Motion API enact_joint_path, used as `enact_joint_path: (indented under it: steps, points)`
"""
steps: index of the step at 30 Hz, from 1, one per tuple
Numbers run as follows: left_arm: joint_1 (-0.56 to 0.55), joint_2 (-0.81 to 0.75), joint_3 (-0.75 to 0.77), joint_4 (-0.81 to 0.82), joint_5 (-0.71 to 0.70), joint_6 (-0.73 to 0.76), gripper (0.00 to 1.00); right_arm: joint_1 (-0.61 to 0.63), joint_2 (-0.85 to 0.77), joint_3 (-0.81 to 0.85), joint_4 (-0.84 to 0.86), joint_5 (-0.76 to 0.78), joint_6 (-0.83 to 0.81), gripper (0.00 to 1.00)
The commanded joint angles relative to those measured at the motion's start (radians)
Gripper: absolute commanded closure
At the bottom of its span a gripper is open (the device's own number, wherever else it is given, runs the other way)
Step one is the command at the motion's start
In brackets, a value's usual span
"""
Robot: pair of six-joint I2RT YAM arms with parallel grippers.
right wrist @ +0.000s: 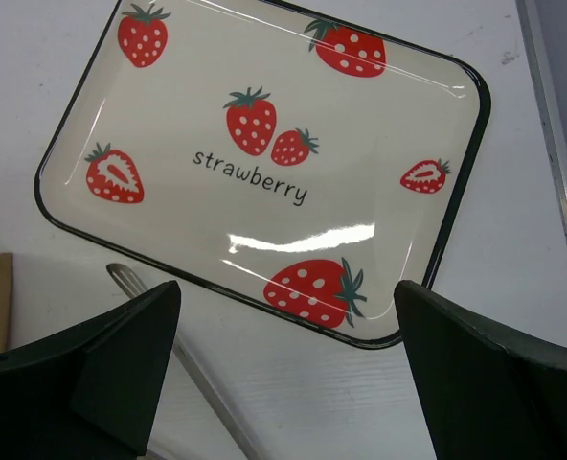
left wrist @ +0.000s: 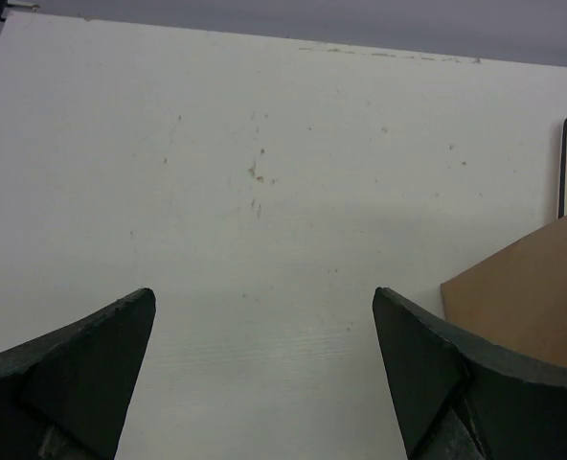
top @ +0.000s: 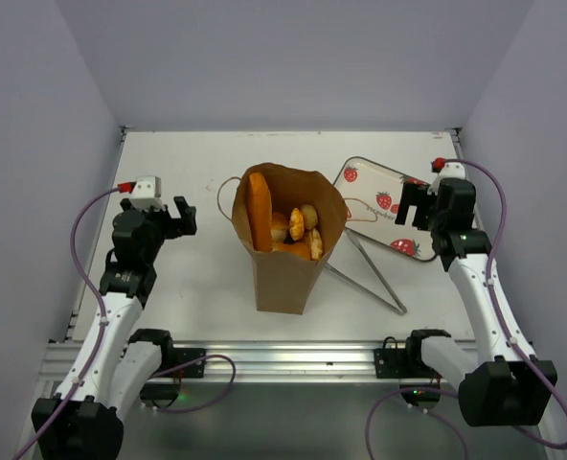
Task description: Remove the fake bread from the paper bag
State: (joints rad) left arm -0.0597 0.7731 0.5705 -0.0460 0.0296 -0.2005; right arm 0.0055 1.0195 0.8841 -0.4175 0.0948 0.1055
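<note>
The left gripper [top: 181, 218] hangs over the bare table [top: 188, 278] with its jaws spread wide and nothing between them. To its right, well apart, the paper bag [top: 283, 273] stands upright with its top open; a brown corner of it shows beside the gripper's right finger in the left wrist view. The fake bread [top: 303, 228] sits inside the bag: a long baguette [top: 259, 211] leans on the left wall, with small rolls [top: 307, 216] piled beside it. Tongs [top: 374, 278] lie on the table between the bag and the right gripper [top: 416, 206]. That gripper, jaws also wide apart and empty, hovers above the near edge of the tray [right wrist: 379, 144].
</note>
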Motion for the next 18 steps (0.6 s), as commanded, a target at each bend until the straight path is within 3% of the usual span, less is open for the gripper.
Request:
enact_joint_path:
  steps: [1,7,13,18]
  points:
    - [-0.005,-0.003,0.043,0.048,0.003,-0.011,0.0,-0.001,-0.029,0.042,0.039,0.0,0.005,0.01]
    - [-0.005,-0.005,0.046,0.048,-0.005,-0.017,0.0,-0.001,-0.047,0.021,0.043,-0.09,-0.137,0.01]
    - [-0.005,0.003,0.092,-0.027,-0.057,-0.08,0.0,-0.001,-0.079,-0.045,0.025,-0.331,-0.331,0.01]
    - [-0.005,0.032,0.268,-0.132,0.079,-0.174,0.0,-0.001,-0.088,-0.096,-0.015,-0.583,-0.49,0.01]
